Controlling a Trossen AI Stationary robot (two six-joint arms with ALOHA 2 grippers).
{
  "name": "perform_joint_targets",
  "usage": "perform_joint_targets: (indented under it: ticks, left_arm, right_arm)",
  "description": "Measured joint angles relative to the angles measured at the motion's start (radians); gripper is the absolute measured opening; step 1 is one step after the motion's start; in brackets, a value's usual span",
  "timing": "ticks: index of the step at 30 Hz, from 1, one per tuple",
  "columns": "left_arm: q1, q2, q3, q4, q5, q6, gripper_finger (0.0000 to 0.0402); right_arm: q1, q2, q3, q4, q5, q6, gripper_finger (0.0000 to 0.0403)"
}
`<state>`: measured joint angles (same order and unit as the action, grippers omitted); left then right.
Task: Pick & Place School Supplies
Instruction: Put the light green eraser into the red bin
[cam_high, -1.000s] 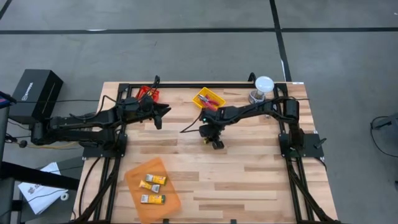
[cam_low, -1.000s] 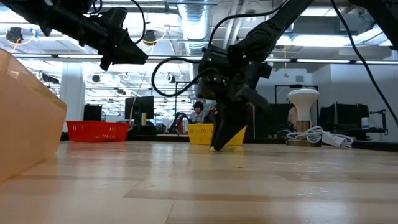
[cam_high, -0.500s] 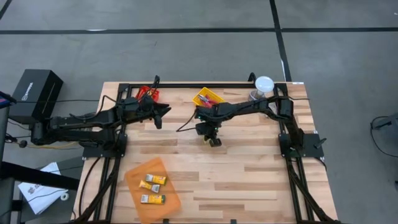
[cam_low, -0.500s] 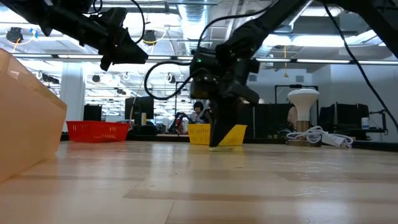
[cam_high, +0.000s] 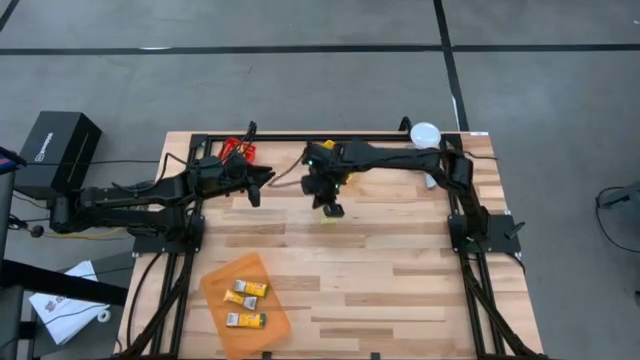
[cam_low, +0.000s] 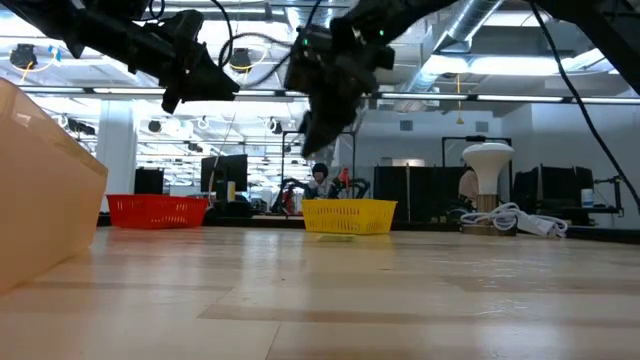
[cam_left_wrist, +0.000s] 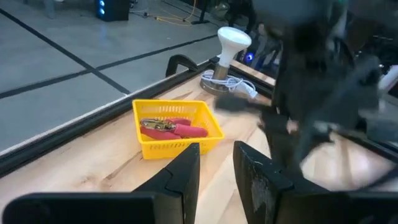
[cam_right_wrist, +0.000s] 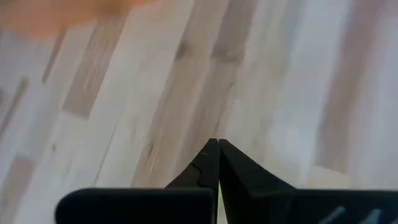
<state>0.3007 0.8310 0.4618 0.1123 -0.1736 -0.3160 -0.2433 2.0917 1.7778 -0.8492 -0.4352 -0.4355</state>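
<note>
My right gripper (cam_high: 334, 209) is shut, with nothing showing between its fingers in the right wrist view (cam_right_wrist: 217, 152). It hangs above a small yellow-green thing on the wood near the table's middle, raised well off the table in the low view (cam_low: 310, 130). My left gripper (cam_high: 262, 180) waits slightly open (cam_left_wrist: 216, 167) to the left of it, facing the yellow tray (cam_left_wrist: 174, 146). Red-handled tools (cam_left_wrist: 177, 129) lie in that tray. Yellow-and-white packs (cam_high: 245, 291) lie in the orange tray (cam_high: 268, 318) at the near left. In the high view my right arm hides most of the yellow tray.
A red tray (cam_high: 238, 150) stands at the far left behind my left arm. A white lamp-like object (cam_high: 425, 134) with a cable (cam_low: 515, 218) stands at the far right. Black frame rails (cam_high: 175, 290) run along the table's left, right and far edges.
My right gripper has risen from the table top and gone toward the table's far and left edges, closer to the yellow tray and my left gripper.
</note>
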Motion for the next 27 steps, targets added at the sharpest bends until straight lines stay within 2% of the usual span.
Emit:
perform_joint_targets:
  ticks: [5,9,14,21,24,27]
  left_arm:
    - [-0.018,0.058,0.000,-0.023,0.132,-0.036,0.0094]
    - [-0.068,0.168,0.001,-0.019,0.154,-0.029,0.0105]
    - [-0.114,0.324,0.033,0.001,0.156,-0.017,0.0138]
    - [-0.154,0.572,0.213,0.029,0.183,0.093,0.0184]
    - [-0.162,0.680,0.297,0.027,0.200,0.126,0.0194]
    - [-0.168,0.781,0.374,0.012,0.201,0.164,0.0198]
  right_arm:
    - [-0.035,-0.003,0.108,-0.079,-0.016,0.084,0.0001]
    - [-0.064,-0.067,0.177,-0.135,-0.066,0.092,0.0015]
    - [-0.094,-0.181,0.191,-0.144,-0.090,0.155,0.0082]
    - [-0.101,-0.297,0.192,-0.092,-0.075,0.226,0.0191]
    - [-0.099,-0.322,0.192,-0.095,-0.062,0.235,0.0221]
    - [-0.100,-0.339,0.192,-0.118,-0.061,0.232,0.0233]
